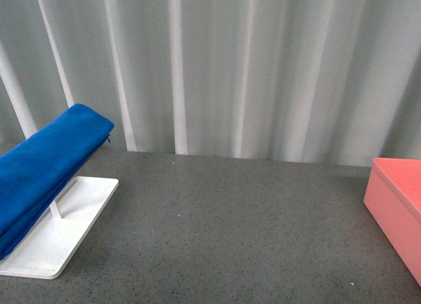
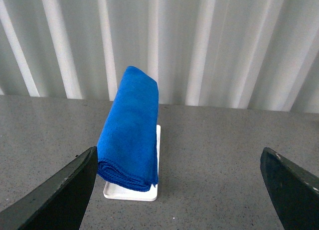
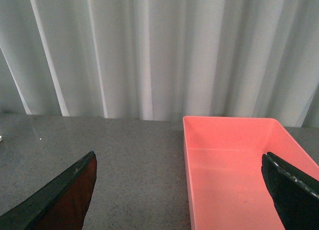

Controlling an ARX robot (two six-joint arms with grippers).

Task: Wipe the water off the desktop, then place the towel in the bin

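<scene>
Hanging folded on its rack, the towel sits just ahead of the open, empty left gripper. The right gripper, equally spread, faces the bin; wiping and binning remain.

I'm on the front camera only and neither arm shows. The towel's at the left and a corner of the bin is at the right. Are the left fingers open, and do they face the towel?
Observer: Yes. The left wrist view shows the left fingers spread wide and empty, with the towel ahead between them, untouched.
Operator: And the right side?
Observer: The right fingers are open too, holding nothing, and they face the bin.
Operator: Anything inside the bin?
Observer: No. As much of its inside as the right wrist view shows is bare.
</scene>
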